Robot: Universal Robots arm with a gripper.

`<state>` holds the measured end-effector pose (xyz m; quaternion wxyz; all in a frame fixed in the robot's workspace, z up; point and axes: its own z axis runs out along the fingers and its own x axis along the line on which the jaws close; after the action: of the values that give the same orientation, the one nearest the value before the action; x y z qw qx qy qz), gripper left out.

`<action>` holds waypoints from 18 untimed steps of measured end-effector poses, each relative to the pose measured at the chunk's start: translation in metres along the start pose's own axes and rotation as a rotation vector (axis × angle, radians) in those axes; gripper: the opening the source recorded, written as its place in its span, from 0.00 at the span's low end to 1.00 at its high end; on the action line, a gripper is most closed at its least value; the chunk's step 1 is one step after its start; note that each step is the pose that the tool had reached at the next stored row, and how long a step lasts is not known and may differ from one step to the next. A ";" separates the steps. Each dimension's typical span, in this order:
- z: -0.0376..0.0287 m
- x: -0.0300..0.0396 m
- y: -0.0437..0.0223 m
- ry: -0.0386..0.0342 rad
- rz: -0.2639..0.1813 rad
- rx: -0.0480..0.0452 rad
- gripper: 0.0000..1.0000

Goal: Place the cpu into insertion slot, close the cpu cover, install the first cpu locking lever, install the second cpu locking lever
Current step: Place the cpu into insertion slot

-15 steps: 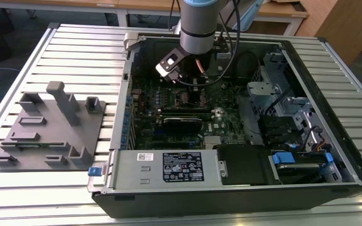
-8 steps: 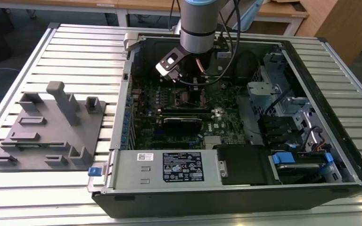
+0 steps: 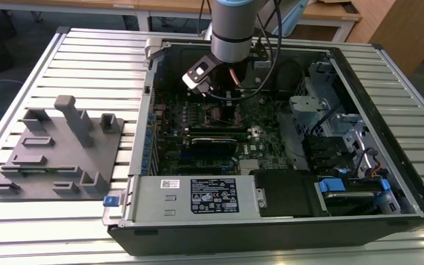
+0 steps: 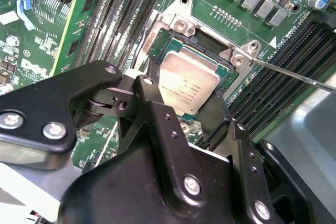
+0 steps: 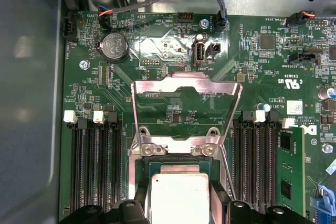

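Observation:
In both wrist views the cpu [image 4: 189, 82] [image 5: 181, 195], a flat silvery square, lies in the insertion slot [image 4: 210, 41] on the green board. My gripper [image 4: 186, 100] [image 5: 181, 212] is down over it, with a black finger [image 4: 151, 85] against one edge and the other finger [image 4: 218, 109] against the opposite edge. The cpu cover [image 5: 186, 84], a silver frame with a big cut-out, stands swung up behind the slot. A thin locking lever [image 4: 294, 73] sticks out raised beside the slot. In the exterior view the gripper [image 3: 213, 95] hangs inside the open computer case.
Long black memory slots [image 5: 97, 166] flank the socket, and a memory stick [image 5: 289, 166] stands in one. Cables [image 3: 271, 66] loop near the arm. A drive cage [image 3: 330, 110] and a power supply [image 3: 197, 196] sit in the case. A grey fixture block [image 3: 57, 149] rests on the slatted table.

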<state>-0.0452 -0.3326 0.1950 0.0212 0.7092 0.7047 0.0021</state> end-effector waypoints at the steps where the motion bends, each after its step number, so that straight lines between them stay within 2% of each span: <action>1: 0.0003 0.0000 0.0000 0.0005 0.000 0.0001 0.54; 18: 0.0023 0.0014 -0.0001 0.0002 0.000 0.0003 0.54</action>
<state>-0.0451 -0.3312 0.1926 0.0210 0.7091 0.7048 0.0020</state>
